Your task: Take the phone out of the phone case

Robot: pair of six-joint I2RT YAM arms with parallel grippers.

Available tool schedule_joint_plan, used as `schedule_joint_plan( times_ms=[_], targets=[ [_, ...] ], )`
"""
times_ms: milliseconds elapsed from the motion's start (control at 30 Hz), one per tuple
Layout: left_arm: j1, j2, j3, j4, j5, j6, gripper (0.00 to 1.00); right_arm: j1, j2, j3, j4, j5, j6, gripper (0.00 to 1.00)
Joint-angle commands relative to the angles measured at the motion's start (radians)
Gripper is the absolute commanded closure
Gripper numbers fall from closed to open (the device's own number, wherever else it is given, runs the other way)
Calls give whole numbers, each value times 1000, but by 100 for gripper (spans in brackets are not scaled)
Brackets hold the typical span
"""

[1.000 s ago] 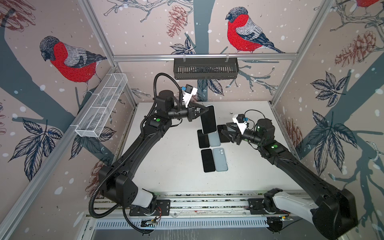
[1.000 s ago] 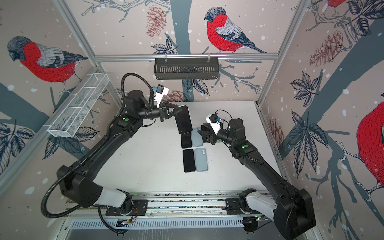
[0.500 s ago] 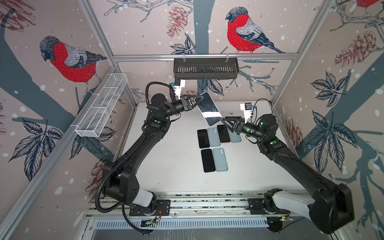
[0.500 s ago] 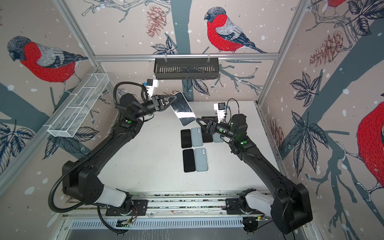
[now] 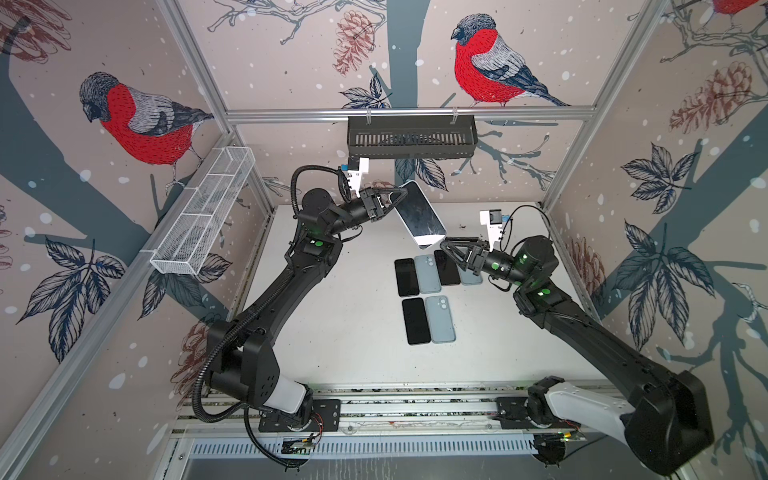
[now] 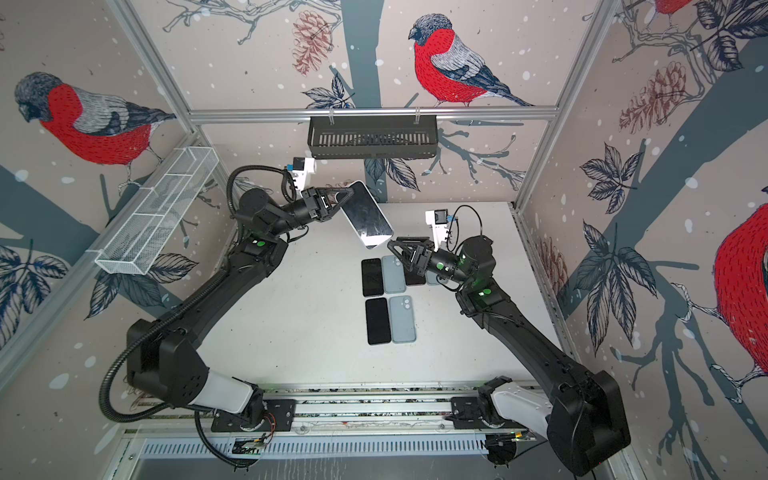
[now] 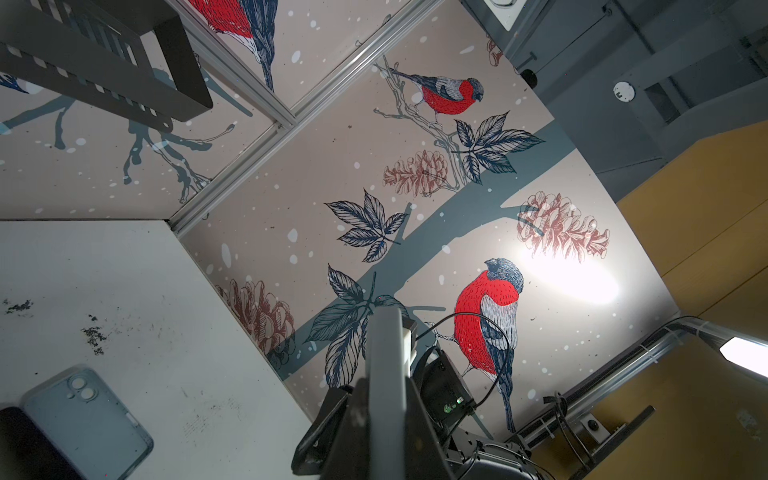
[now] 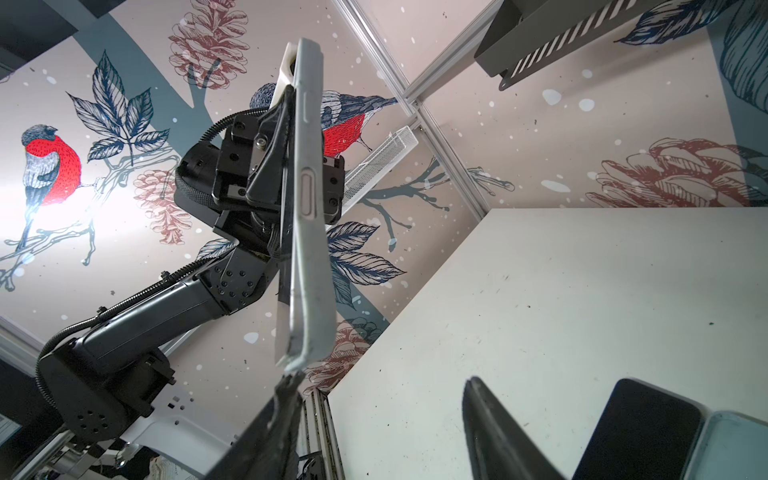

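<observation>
In both top views the left gripper [image 5: 400, 196] is clenched on the upper end of the phone case [image 5: 429, 242] and holds it tilted in the air. The phone [image 5: 419, 216] sits inside it, dark screen up. The right gripper [image 6: 394, 250] is spread, with one fingertip at the case's low corner and the other clear of it. Under the right jaws, on the table [image 5: 340, 299], lie three bare phones [image 5: 406, 277], each just beside one of the loose cases [image 5: 443, 319]. A black basket [image 5: 411, 137] hangs just above the left jaws; I cannot tell what it holds. A wire basket [image 5: 203, 212] hangs well off to their left.

In the left wrist view the cased phone stands edge-on between the clamped fingers [image 7: 332, 428].

In the right wrist view the case's near corner curls, one finger [image 8: 286, 395] touches it, and the other stands well apart.
</observation>
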Motion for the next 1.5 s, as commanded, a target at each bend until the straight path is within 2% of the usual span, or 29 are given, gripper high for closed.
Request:
schedule_joint_plan(
  times_ms=[0,1467],
  targets=[
    [2,-10,4,96,-9,-21,100,13,-9,-5,79,-16,39,36],
    [-19,7,-21,177,-13,-47,100,28,32,-6,163,-26,73,34]
  ],
)
